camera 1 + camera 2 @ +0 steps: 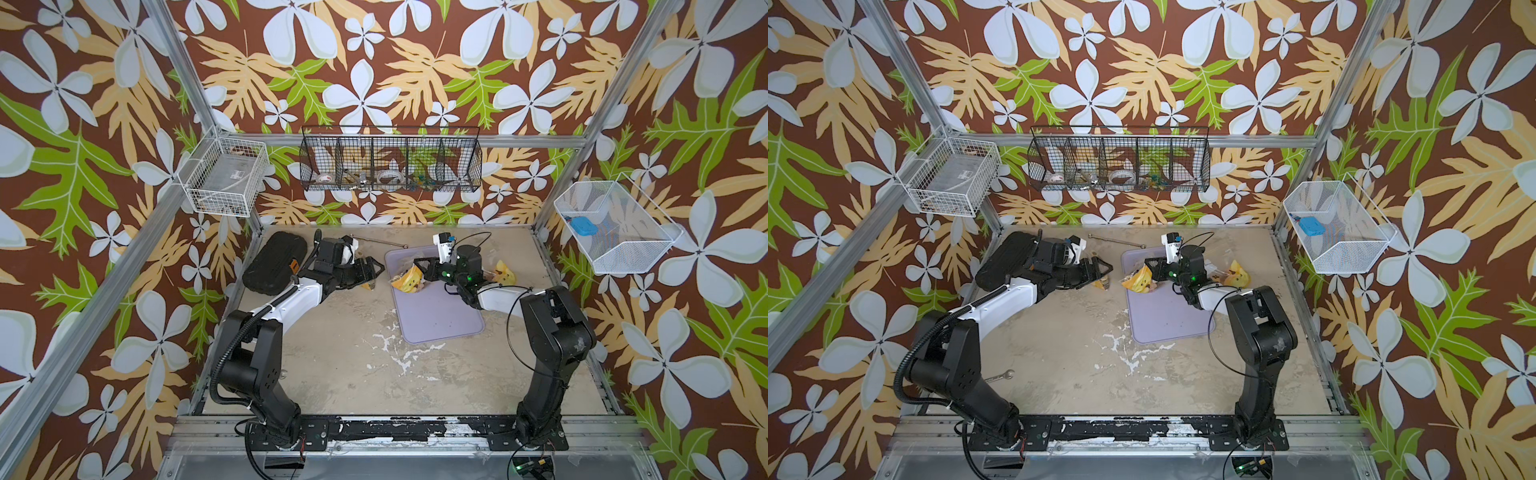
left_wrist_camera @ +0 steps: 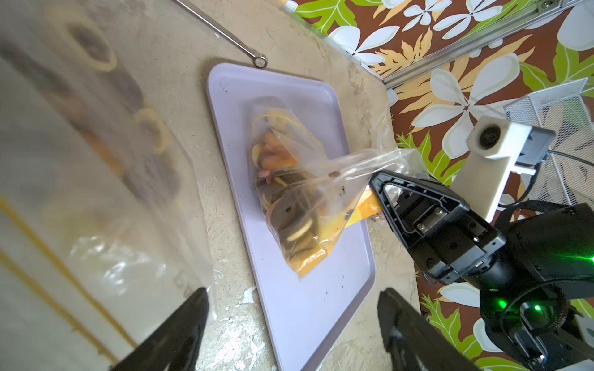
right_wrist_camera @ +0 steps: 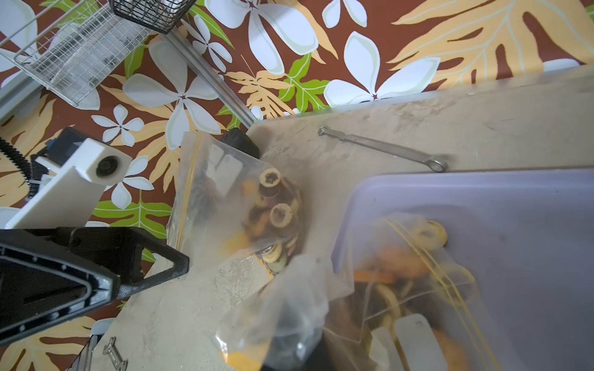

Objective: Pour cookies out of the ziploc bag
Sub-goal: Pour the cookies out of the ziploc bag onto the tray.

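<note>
A clear ziploc bag (image 2: 321,180) with yellow trim rests on the lavender tray (image 2: 305,305). The cookies (image 2: 289,208), dark brown, tan and orange rounds, are bunched inside it. My right gripper (image 1: 417,264) is shut on one corner of this bag (image 3: 401,289) and pulls the film taut and upward. In the right wrist view the plastic covers its jaws. My left gripper (image 2: 292,292) is open and empty, left of the tray beside a second bag of cookies (image 3: 238,205). Both top views show the held bag (image 1: 1138,280).
A third bag of cookies (image 1: 503,272) lies right of the right arm. A long wrench (image 1: 380,241) lies at the back, just beyond the tray. A black pad (image 1: 274,262) sits at the back left. A small wrench (image 1: 998,376) lies by the left arm's base.
</note>
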`<state>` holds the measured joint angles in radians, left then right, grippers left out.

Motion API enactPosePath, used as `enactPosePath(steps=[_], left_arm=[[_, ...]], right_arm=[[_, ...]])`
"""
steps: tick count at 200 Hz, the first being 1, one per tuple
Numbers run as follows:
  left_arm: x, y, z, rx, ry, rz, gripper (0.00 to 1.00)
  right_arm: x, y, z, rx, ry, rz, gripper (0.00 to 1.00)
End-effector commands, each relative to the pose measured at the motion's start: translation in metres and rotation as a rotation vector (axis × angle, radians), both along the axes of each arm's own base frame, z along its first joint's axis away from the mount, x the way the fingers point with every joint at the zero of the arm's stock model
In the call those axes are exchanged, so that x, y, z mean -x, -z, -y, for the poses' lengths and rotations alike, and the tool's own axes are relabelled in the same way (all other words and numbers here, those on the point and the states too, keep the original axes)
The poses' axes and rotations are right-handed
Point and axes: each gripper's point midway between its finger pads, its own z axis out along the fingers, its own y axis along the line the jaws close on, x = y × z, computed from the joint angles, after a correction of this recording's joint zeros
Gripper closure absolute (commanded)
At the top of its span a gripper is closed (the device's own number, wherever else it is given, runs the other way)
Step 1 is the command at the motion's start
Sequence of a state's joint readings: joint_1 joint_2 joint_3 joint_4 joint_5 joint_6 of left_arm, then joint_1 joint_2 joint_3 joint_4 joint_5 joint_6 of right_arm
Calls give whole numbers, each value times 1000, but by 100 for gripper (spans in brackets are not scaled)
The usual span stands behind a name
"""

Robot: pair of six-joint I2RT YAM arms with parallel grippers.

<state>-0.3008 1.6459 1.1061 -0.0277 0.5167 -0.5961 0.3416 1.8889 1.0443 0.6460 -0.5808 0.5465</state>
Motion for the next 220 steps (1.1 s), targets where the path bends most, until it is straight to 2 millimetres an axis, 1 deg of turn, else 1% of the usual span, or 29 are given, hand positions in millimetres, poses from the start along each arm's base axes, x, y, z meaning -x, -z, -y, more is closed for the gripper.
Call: enactPosePath(steps=[1,44,59,70,100,134,165,184,200,210,220], left_arm=[[-1,-5,11,28,29,28,15],[5,5,30,30,59,6,15],[7,8,35,37,62,1,14],[7,6,38,53,65,3,14],[8,6,44,74,71,-7,14],[10,13,49,80,76,-27,14],[9,18,51,84,67,-41,17],[7,21,51,80,60,-45,24],[5,23,52,79,58,-51,34],[3,25,53,78,58,-54,38],[2,26,54,78,59,-57,46]], right_arm=[[2,-17,-4,-31,-27,45,100],[1,-19,-1,-20,-19,45,100],[0,-21,-2,-23,-19,47,100],[0,-21,-2,-23,-21,46,100],[-1,-24,-3,-25,-23,48,99],[-2,-24,-3,-27,-24,44,99],[-1,-23,-3,-27,-27,40,98],[-1,-24,-3,-29,-29,43,98],[-1,-25,-2,-32,-29,43,98],[0,-25,-3,-33,-31,43,98],[0,-25,-3,-31,-31,43,98]])
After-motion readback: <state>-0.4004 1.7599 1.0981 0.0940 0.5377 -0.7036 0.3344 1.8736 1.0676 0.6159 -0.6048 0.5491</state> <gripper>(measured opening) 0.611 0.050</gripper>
